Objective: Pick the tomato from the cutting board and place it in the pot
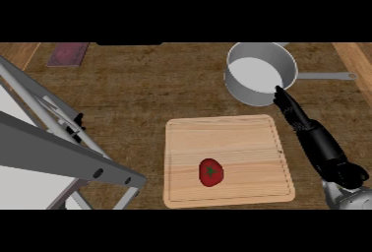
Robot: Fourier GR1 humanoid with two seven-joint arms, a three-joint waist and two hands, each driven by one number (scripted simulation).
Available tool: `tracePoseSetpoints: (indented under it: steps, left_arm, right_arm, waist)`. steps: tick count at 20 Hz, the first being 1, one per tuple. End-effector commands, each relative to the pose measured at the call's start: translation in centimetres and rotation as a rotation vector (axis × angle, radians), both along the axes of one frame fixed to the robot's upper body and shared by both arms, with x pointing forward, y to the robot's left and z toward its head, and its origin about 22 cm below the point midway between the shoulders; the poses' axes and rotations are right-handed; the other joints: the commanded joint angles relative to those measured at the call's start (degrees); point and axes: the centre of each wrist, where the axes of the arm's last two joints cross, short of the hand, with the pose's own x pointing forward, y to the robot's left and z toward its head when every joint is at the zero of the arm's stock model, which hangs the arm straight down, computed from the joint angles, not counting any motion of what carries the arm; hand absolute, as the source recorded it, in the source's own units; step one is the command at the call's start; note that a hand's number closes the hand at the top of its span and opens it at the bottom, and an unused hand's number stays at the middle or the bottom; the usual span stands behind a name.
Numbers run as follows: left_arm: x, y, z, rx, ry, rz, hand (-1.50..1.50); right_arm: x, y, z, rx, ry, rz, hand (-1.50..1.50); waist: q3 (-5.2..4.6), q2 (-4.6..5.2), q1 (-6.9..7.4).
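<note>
Nothing is done yet: the tomato [210, 172] lies untouched toward 8 o'clock on the cutting board [225, 138], while the right hand [314, 138], fingers straight and empty, points toward 11 o'clock at the pot [243, 94], so grasp, carry and release all remain.

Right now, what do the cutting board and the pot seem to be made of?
The cutting board looks like pale wood, matte: fine grain lines run across it. The pot looks like metal, probably steel: grey, smooth, with a soft sheen.
</note>
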Motion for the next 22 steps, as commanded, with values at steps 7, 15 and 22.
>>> tracePoseSetpoints:
  steps: [7, 15, 22]
  left_arm:
    - [0.1, 5.2, 1.7, 0.262, 0.143, 0.07, 0.0]
    - [1.5, 6.0, 4.4, 0.272, 0.253, 0.096, 0.0]
    - [1.4, 4.6, 4.9, 0.287, 0.261, 0.11, 0.0]
  right_arm:
    - [0.1, 0.1, -2.4, -0.498, -0.101, -0.312, 1.5]
    - [-6.0, 12.4, -7.4, -0.201, -0.317, -0.669, -1.5]
    - [-7.7, 12.9, -8.5, -0.534, -0.076, -0.675, -1.5]
  waist:
    - [-1.98, -0.56, -1.17]
    - [-0.36, -0.43, -0.87]
    - [-0.64, -0.74, -1.33]
